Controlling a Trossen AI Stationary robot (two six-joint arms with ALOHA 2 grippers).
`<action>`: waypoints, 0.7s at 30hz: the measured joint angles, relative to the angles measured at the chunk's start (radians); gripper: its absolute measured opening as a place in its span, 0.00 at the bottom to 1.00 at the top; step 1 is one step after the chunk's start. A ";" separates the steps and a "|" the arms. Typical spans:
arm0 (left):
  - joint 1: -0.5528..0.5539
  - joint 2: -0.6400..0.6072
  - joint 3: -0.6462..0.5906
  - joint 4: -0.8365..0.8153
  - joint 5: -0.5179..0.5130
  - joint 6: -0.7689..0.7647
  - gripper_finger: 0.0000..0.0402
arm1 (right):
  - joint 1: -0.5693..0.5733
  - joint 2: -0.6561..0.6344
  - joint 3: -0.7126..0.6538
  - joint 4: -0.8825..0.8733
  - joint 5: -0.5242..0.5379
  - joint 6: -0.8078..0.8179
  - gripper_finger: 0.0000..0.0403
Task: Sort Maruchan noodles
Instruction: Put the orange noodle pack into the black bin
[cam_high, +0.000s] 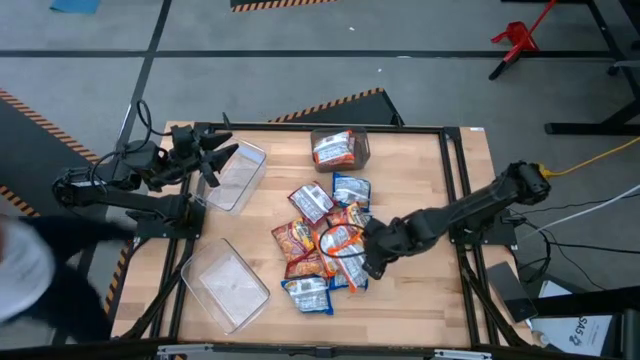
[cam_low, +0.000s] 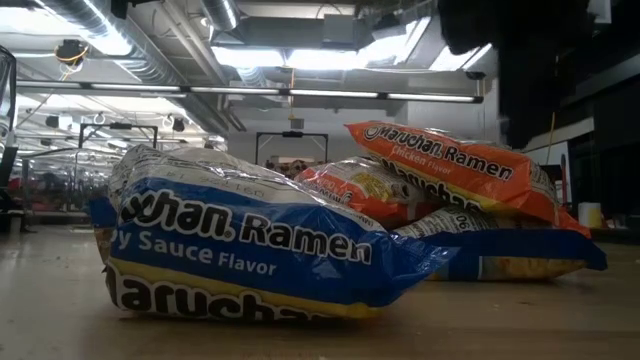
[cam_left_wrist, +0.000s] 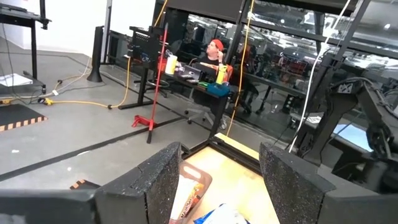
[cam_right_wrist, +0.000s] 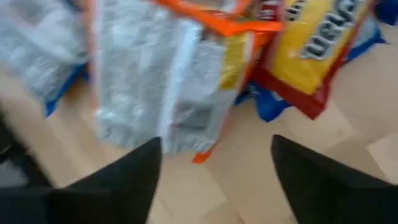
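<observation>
Several Maruchan noodle packets (cam_high: 325, 240), blue-and-white, orange-and-white and red-orange, lie in a loose overlapping pile at the table's middle. In the low view a blue packet (cam_low: 240, 250) lies in front, with an orange one (cam_low: 450, 165) resting on others behind it. My right gripper (cam_high: 368, 255) is open at the pile's right side. Its wrist view (cam_right_wrist: 214, 180) shows an orange-and-white packet (cam_right_wrist: 168, 81), silver back up, just ahead of the fingers and apart from them. My left gripper (cam_high: 215, 155) is open and empty above a clear bin (cam_high: 238, 178) at the far left.
A second clear bin (cam_high: 228, 285) stands at the near left. A third bin (cam_high: 340, 148) at the far middle holds red-orange packets. A person sits at a desk (cam_left_wrist: 214, 50) in the room beyond. A blurred part of a person (cam_high: 20, 270) shows left of the table.
</observation>
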 joint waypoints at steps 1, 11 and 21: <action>0.000 0.000 0.000 0.000 0.000 0.000 0.53 | -0.002 0.011 -0.009 0.012 0.002 0.009 0.80; 0.000 0.000 0.000 0.000 0.000 -0.005 0.53 | -0.016 0.026 -0.232 0.406 -0.061 0.039 0.89; 0.000 0.000 0.000 0.000 0.000 -0.004 0.53 | -0.023 0.029 -0.320 0.611 -0.077 0.013 0.62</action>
